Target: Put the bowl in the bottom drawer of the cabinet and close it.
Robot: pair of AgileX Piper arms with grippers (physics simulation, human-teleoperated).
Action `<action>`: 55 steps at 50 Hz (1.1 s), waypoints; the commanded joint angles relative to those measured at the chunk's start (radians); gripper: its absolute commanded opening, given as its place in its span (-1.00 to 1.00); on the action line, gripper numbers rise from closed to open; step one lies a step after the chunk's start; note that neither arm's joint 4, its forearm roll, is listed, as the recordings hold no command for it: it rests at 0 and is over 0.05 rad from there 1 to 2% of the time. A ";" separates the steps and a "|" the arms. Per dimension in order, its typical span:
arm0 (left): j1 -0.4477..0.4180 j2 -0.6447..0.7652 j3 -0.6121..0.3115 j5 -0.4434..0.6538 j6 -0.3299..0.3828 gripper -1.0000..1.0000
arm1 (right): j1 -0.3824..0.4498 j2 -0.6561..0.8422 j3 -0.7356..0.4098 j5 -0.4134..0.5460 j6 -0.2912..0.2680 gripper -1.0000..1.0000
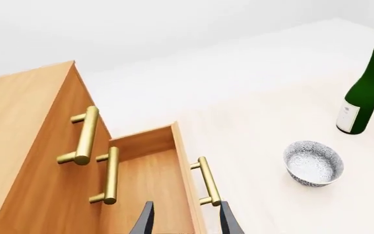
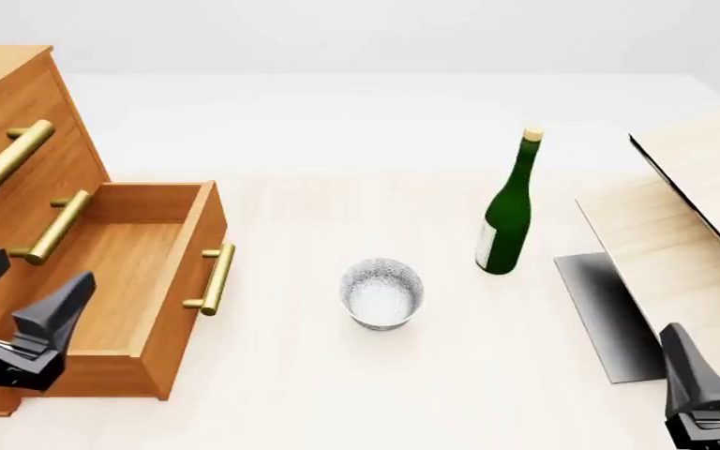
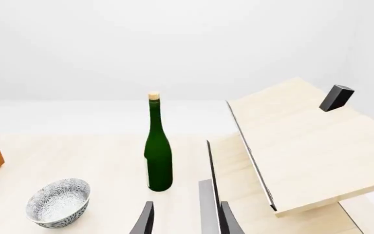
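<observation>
Speckled white bowl (image 2: pixel 382 292): upright on worktop (image 2: pixel 335 394), centre, right of bottom drawer (image 2: pixel 123 272), which is pulled open to receive it. Left hand (image 2: pixel 16 295) and right hand (image 3: pixel 185 219): spread, empty.

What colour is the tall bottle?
The bottle is dark green with a white label and tan cork, clearest in the front view.

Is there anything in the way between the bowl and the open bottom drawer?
No. Only bare table lies between the bowl and the open bottom drawer to its left. The green bottle stands on the bowl's other side, away from that path.
</observation>
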 commanded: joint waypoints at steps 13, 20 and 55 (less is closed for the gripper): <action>-0.019 0.151 -0.109 0.072 -0.022 1.00 | 0.000 0.000 0.001 -0.001 0.000 1.00; -0.018 0.212 -0.130 0.073 -0.050 1.00 | 0.000 0.000 0.000 -0.001 0.000 1.00; -0.002 0.447 -0.186 0.041 -0.066 1.00 | 0.000 0.000 0.000 -0.001 0.000 1.00</action>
